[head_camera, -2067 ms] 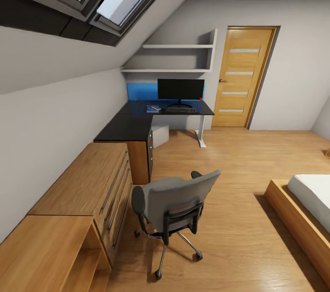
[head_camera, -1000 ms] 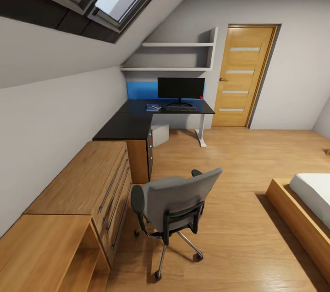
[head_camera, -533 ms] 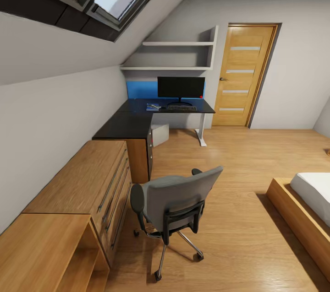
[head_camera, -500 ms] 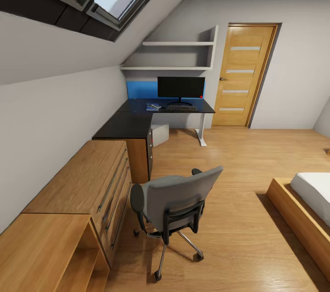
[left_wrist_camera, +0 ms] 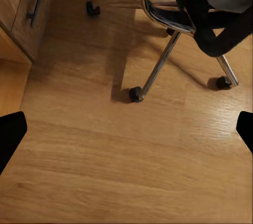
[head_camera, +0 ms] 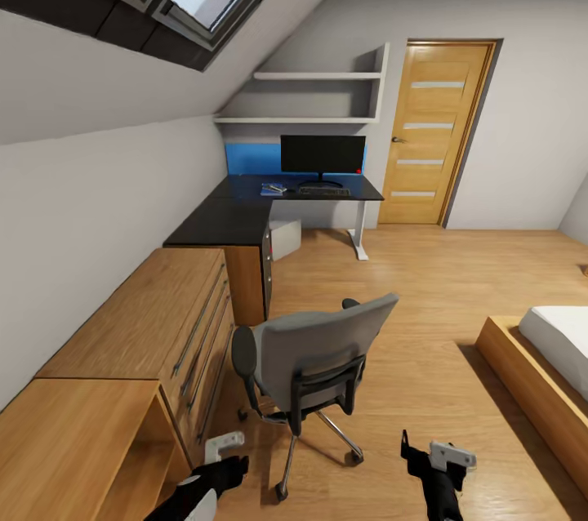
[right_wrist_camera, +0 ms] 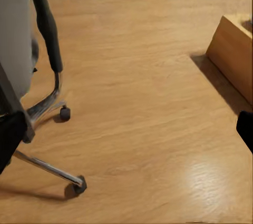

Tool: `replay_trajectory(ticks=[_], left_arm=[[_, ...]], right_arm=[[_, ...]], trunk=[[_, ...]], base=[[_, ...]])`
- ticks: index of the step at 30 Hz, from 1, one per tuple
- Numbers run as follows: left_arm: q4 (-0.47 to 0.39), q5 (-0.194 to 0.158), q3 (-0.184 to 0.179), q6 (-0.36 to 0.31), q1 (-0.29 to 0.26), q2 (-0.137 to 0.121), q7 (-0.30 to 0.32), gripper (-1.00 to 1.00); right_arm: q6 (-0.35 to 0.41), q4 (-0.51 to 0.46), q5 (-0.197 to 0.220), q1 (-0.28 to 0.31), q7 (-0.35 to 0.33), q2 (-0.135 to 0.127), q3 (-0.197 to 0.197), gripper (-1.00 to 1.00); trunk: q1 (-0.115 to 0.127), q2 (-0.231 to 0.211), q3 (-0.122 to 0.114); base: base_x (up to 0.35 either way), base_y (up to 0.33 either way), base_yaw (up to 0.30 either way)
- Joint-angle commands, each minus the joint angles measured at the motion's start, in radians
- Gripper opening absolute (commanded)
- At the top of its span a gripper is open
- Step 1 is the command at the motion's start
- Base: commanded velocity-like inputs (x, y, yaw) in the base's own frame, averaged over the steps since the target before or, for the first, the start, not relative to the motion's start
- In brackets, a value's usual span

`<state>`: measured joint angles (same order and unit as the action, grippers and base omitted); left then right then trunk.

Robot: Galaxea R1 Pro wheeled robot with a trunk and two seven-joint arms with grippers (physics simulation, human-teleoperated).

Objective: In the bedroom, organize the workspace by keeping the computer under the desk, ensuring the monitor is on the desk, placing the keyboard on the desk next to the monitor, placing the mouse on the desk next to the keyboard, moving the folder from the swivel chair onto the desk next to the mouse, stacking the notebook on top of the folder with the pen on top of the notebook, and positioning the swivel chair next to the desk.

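The grey swivel chair [head_camera: 314, 354] stands on the wooden floor with its back toward me, and the back hides the seat. Its chrome base [left_wrist_camera: 158, 71] and castors lie just beyond my left gripper [left_wrist_camera: 126, 132], which is open. My right gripper [right_wrist_camera: 126, 134] is also open, over bare floor beside the chair's castors [right_wrist_camera: 79, 184]. Both grippers show low in the head view, left [head_camera: 222, 457] and right [head_camera: 434, 456]. Far off, the black desk [head_camera: 229, 223] carries the monitor [head_camera: 322, 155], the keyboard [head_camera: 324, 192] and a small flat blue thing [head_camera: 273, 189]. The computer [head_camera: 286, 239] sits under the desk.
A wooden drawer chest [head_camera: 155, 325] and a lower wooden bench [head_camera: 73, 439] line the left wall. A bed with a wooden frame [head_camera: 531, 390] is at the right. A wooden door [head_camera: 433, 133] stands to the right of the desk, with wall shelves [head_camera: 318, 100] above the desk.
The camera has shifted slightly, so the room sits a little differently in the picture. Both grippers have risen into the lower edge of the head view. The chair and desk things have not moved.
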<state>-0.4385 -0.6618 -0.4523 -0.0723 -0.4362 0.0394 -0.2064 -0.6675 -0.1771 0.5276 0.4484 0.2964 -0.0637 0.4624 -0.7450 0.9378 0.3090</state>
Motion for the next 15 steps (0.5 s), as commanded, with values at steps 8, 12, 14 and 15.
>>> replay_trajectory(ticks=[8, 12, 14, 15], left_arm=[[0.002, -0.004, -0.008, -0.01, -0.035, 0.002, -0.007, 1.0], [0.003, -0.003, -0.008, -0.011, -0.062, 0.0, -0.006, 1.0], [0.003, -0.002, -0.008, -0.011, -0.076, -0.001, -0.006, 1.0], [0.003, -0.002, -0.008, -0.01, -0.076, -0.001, -0.006, 1.0]], right_arm=[[0.169, 0.007, 0.063, 0.089, -0.003, -0.024, -0.02, 1.0], [0.174, 0.026, 0.065, 0.094, -0.024, -0.024, -0.021, 1.0], [0.175, 0.032, 0.066, 0.094, -0.033, -0.024, -0.021, 1.0], [0.175, 0.033, 0.066, 0.094, -0.034, -0.024, -0.021, 1.0]], trunk=[[-0.031, 0.057, 0.027], [-0.046, 0.085, 0.039], [-0.054, 0.099, 0.045], [-0.058, 0.106, 0.049]], base=[[0.0, 0.0, 0.0], [0.0, 0.0, 0.0], [0.0, 0.0, 0.0], [0.0, 0.0, 0.0]])
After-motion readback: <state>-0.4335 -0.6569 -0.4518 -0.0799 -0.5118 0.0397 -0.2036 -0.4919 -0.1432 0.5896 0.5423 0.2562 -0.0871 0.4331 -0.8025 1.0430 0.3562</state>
